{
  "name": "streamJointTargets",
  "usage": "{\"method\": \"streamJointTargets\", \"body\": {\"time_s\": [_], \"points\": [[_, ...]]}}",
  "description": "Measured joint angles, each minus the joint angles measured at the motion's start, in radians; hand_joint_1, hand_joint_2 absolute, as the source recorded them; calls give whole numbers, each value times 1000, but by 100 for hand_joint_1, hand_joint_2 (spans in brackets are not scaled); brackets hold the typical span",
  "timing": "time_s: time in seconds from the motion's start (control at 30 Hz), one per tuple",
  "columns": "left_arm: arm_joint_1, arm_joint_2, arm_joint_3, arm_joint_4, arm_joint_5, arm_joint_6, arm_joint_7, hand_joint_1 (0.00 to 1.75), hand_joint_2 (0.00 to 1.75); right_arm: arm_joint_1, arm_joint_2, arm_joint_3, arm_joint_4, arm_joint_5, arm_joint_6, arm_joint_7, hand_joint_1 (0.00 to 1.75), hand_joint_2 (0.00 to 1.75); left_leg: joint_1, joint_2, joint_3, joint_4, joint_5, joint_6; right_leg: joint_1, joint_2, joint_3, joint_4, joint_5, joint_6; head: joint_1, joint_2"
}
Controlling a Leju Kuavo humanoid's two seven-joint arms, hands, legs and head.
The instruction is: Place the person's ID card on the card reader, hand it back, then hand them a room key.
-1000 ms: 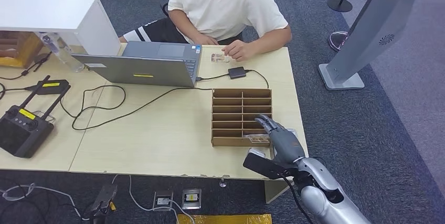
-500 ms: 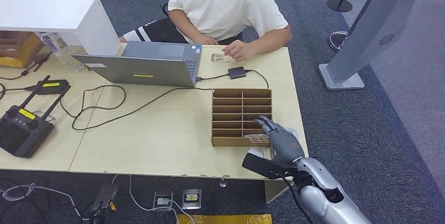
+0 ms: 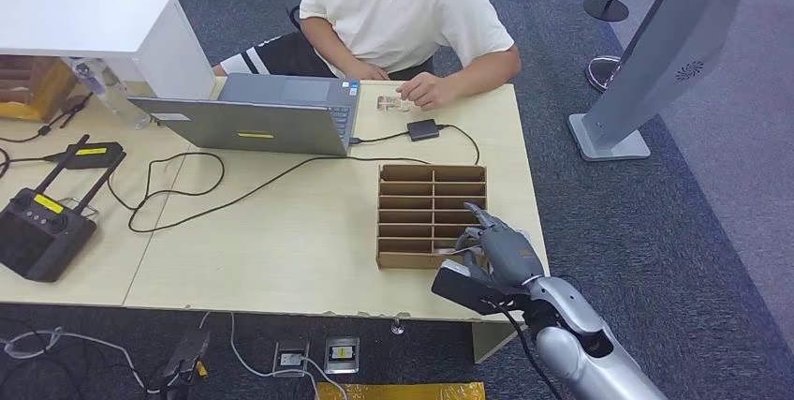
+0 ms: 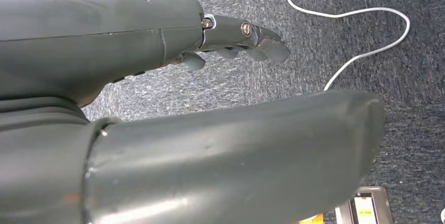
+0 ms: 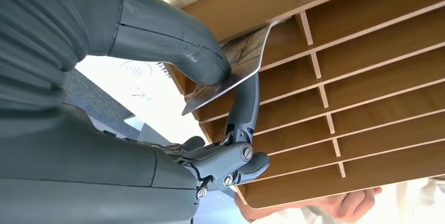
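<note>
A: Right wrist view first: right hand (image 5: pixel 131 108) pinching a key card (image 5: pixel 233 66) between thumb and 1 finger, other fingers tucked lower and apart from it.

B: Whereabouts on the counter (image 3: pixel 281 241)?

A: Right at the slotted wooden box (image 5: pixel 367 77), near the counter's near right corner. Card tilted, 1 corner seemingly inside the nearest slot, the rest sticking out toward the hand.

B: Handling?

A: Probably thin, stiff plastic. Light, smooth, likely slippery on the flat faces. Little risk of breaking, more of sliding out or twisting in the pinch.

B: Best hold?

A: Flat faces, close to the end nearest the hand, thumb on 1 side and finger opposite. Leaves the far end free for the person to take.

B: Other arm?

A: Left hand (image 4: pixel 131 40) hanging over grey carpet, fingers lightly bent and clear of the thumb, holding nothing.

B: And the person?

A: Seated at the counter's far edge, hand (image 3: pixel 426 91) resting beside a small card (image 3: pixel 387 102), just past the small black cabled box (image 3: pixel 422 128). Looks like the ID step done, key handover not yet.

B: Watch for?

A: Snagging on the slot wall on the way out. Safer to lift straight clear before swinging across.
</note>
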Motion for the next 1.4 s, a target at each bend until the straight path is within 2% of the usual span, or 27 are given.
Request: {"method": "streamJointTargets", "body": {"time_s": [0.53,0.73,1.0,1.2,1.4], "points": [[2,14,-2,-16,-10,0,1,0,0,-2,-1,-1,-12,-13,0,33,175,175,0,0,0,0,0,0,0,0,0,0,0,0,0,0],[2,14,-2,-17,-13,6,1,0,0,-2,-6,-26,-40,1,-91,54,175,175,0,0,0,0,0,0,0,0,0,0,0,0,0,0],[1,13,-2,-16,-20,11,-4,0,0,-43,-8,-112,-72,47,-217,17,175,175,0,0,0,0,0,0,0,0,0,0,0,0,0,0],[-3,11,-2,-16,-31,21,-23,0,0,-97,-7,-187,-89,76,-202,-8,175,175,0,0,0,0,0,0,0,0,0,0,0,0,0,0],[-8,5,-2,-15,-46,23,-33,0,0,-171,-2,-230,-67,80,-201,-80,175,175,0,0,0,0,0,0,0,0,0,0,0,0,0,0]]}}
